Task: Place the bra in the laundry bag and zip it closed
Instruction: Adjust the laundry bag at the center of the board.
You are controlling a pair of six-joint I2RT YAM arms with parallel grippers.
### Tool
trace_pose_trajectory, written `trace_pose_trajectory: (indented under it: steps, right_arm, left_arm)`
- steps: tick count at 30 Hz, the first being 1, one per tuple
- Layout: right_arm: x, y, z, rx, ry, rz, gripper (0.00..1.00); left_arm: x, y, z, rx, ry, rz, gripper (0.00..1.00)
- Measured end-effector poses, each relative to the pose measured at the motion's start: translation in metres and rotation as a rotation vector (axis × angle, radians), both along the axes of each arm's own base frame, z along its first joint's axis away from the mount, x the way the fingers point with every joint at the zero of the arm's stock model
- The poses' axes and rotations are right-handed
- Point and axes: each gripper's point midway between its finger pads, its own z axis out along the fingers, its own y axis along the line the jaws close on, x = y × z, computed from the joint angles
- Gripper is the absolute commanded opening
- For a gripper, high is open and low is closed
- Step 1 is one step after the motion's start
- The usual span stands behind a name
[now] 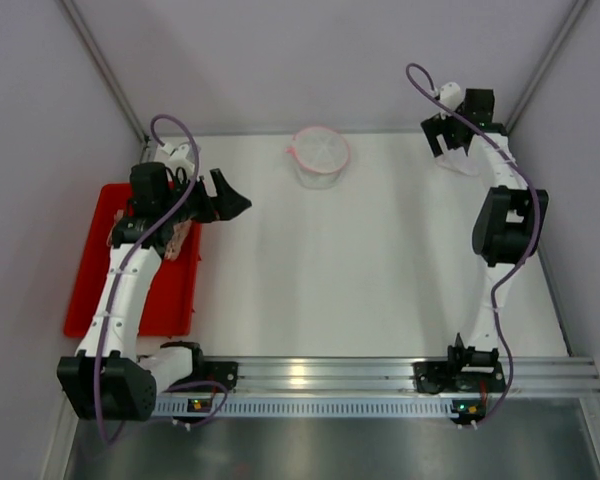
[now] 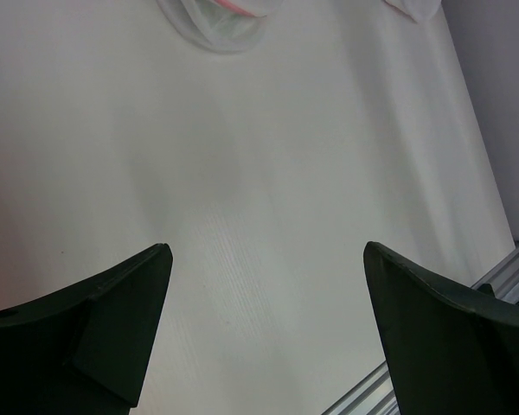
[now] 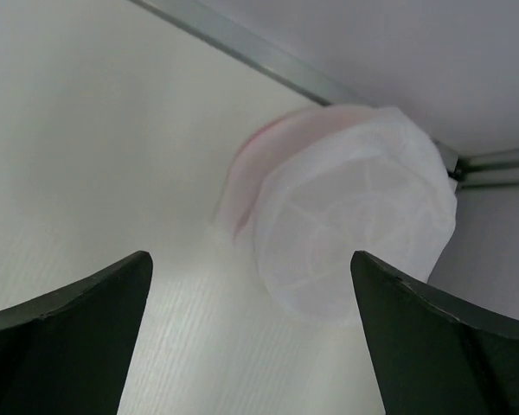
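Left claw (image 2: 268, 251) and right claw (image 1: 448, 138) gape empty; grasping the pale bra (image 1: 460, 166) at upper right, near the laundry bag (image 1: 318, 155), seems next.

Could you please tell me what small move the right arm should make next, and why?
Probably ease the right tool forward onto the white mesh item. The tool is open and empty, and the item lies just ahead of it, untouched, so closing now would likely grip nothing.
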Motion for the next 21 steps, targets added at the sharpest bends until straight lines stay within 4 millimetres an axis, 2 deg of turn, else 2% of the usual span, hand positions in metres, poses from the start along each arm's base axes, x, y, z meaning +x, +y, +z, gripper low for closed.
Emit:
trace_pose_trajectory:
  steps: [2,4,8,10,11,13,14,16,17,18,19,21]
  right_arm:
    - [0.004,-0.017,-0.030,-0.023,0.047,-0.051,0.97]
    - [0.007,-0.024,-0.056,-0.055,0.082,-0.081,0.96]
    - [0.015,-0.035,-0.094,-0.135,0.121,-0.109,0.90]
    - [0.019,-0.040,-0.109,-0.175,0.128,-0.120,0.81]
    - [0.023,-0.042,-0.114,-0.185,0.120,-0.127,0.69]
    - [0.028,-0.046,-0.108,-0.206,0.098,-0.138,0.55]
    - [0.028,-0.047,-0.107,-0.210,0.098,-0.139,0.43]
    - [0.027,-0.047,-0.108,-0.215,0.103,-0.137,0.26]
    - [0.025,-0.046,-0.111,-0.212,0.111,-0.135,0.13]
    - [0.023,-0.045,-0.114,-0.211,0.119,-0.127,0.06]
    - [0.017,-0.042,-0.118,-0.199,0.132,-0.116,0.00]
    - [-0.002,-0.035,-0.130,-0.179,0.184,-0.091,0.00]
  left_arm:
    - [0.000,0.001,-0.002,0.003,0.004,0.006,0.98]
    - [0.001,0.002,-0.004,0.007,0.007,0.011,0.98]
    - [0.000,0.003,-0.010,0.018,0.014,0.013,0.98]
    - [-0.001,0.004,-0.013,0.025,0.018,0.017,0.98]
    - [-0.001,0.005,-0.015,0.029,0.020,0.020,0.98]
    - [-0.003,0.006,-0.017,0.034,0.019,0.025,0.98]
    - [-0.004,0.006,-0.017,0.036,0.017,0.025,0.98]
    - [-0.006,0.006,-0.016,0.037,0.012,0.025,0.98]
    - [-0.006,0.006,-0.015,0.037,0.009,0.025,0.98]
    - [-0.007,0.006,-0.014,0.037,0.006,0.025,0.98]
    - [-0.007,0.006,-0.014,0.037,0.004,0.025,0.98]
    - [-0.008,0.006,-0.012,0.036,-0.002,0.024,0.98]
